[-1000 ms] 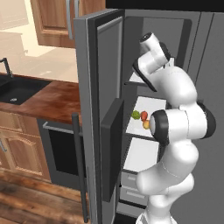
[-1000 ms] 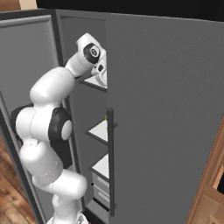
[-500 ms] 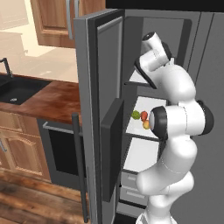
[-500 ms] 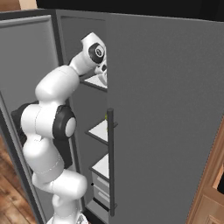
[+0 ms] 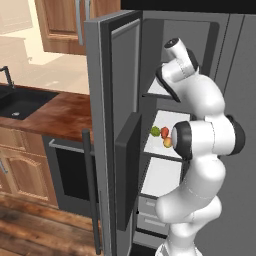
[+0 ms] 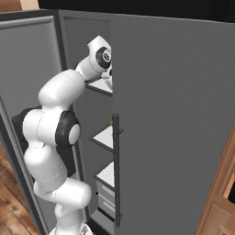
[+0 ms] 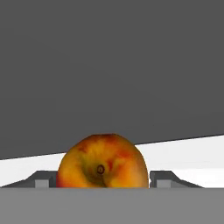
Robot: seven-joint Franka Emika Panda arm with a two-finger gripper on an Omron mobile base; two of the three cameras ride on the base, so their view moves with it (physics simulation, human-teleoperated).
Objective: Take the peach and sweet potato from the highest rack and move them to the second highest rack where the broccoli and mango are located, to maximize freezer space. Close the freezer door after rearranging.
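On the top rack the tool (image 7: 103,183) has reached deeper — fingers flanking the peach (image 7: 103,162), grip unclear

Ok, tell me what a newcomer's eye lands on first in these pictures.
The white arm stands out first, reaching up into the open freezer with its hand at the highest rack. In the hand view, the peach sits on the white shelf right between the fingertips of the claw. One rack down, the left base view shows a small cluster of green and red-orange produce.
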